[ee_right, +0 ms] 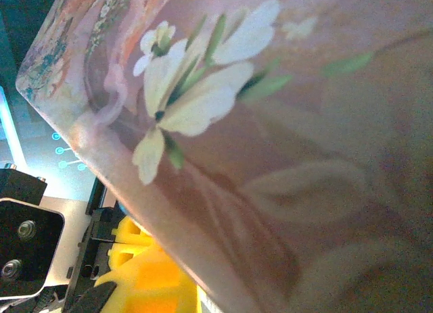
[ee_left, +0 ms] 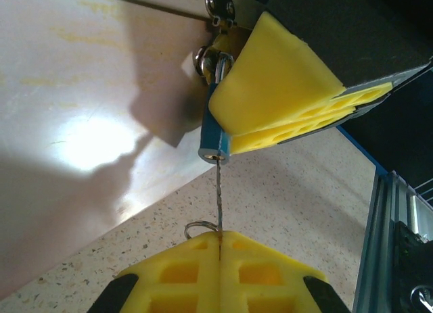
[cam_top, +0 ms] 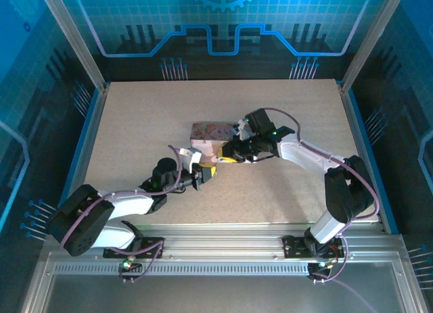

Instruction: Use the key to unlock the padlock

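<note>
Hanging at the clasp: the padlock (ee_left: 214, 134), a small blue-grey body, sits with its top end up by the shiny metal fittings (ee_left: 215, 9) on the pink floral box (cam_top: 208, 132). Its keyhole end faces down toward the left wrist camera.
Padlock position: at the box's near side, close to the middle of the table (cam_top: 135, 124), between the two grippers.
Key: the key (ee_left: 218, 188) is a thin dark shaft running straight up to the keyhole, with its tip at the opening. How deep it sits cannot be told.
Key ring: a small wire ring (ee_left: 197, 226) lies just left of the shaft, at the held end.
Left gripper: the left gripper (ee_left: 220, 240) has its jaws pressed fully together on the key's head, and the shaft comes out of the seam between the yellow pads.
Right gripper: the right gripper (ee_left: 233, 120) has its jaws drawn narrow, the yellow pads clamped on the padlock's upper body.
Box: its flowered surface runs close across the right wrist view, with yellow pads below its edge.
Arms: both reach inward from the near edge and meet at the box's front.
</note>
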